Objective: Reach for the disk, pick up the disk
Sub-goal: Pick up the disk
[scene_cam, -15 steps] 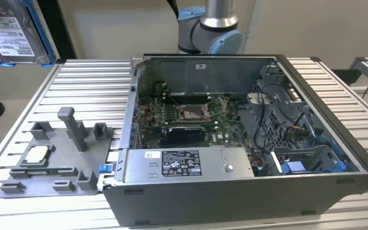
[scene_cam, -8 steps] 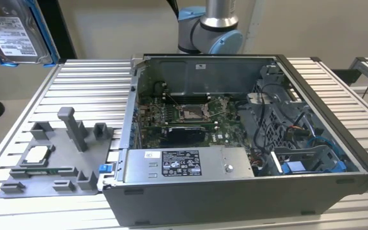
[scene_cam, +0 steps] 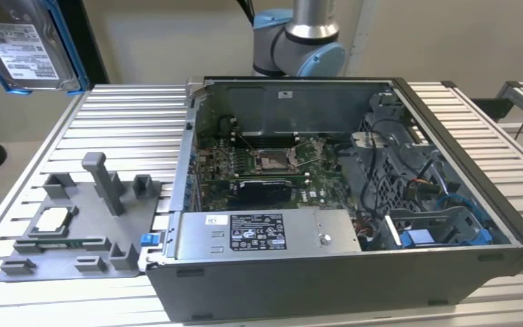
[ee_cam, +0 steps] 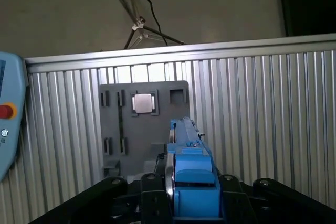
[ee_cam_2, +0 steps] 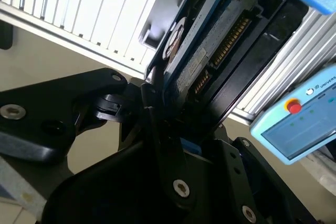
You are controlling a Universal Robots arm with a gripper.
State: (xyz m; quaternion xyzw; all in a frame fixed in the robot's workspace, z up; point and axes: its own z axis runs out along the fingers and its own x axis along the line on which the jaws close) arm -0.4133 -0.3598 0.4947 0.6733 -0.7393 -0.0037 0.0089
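The disk (scene_cam: 30, 48), a silver drive with a white label in a blue bracket, hangs in the air at the top of the exterior view's left, well above the slatted table. In both wrist views my gripper (ee_cam: 191, 203) is shut on it. The first wrist view shows the disk (ee_cam: 190, 174) edge-on between the black fingers (ee_cam: 152, 198), with its blue bracket facing the camera. The second wrist view shows the connector side of the disk (ee_cam_2: 210, 56) rising out of the gripper (ee_cam_2: 168, 111).
An open computer case (scene_cam: 334, 204) fills the table's middle and right. A grey fixture tray (scene_cam: 71, 238) holding a small square chip (scene_cam: 52, 219) lies on the slatted table (scene_cam: 125, 122) below the disk. A teach pendant (ee_cam_2: 299, 124) lies by the table's edge.
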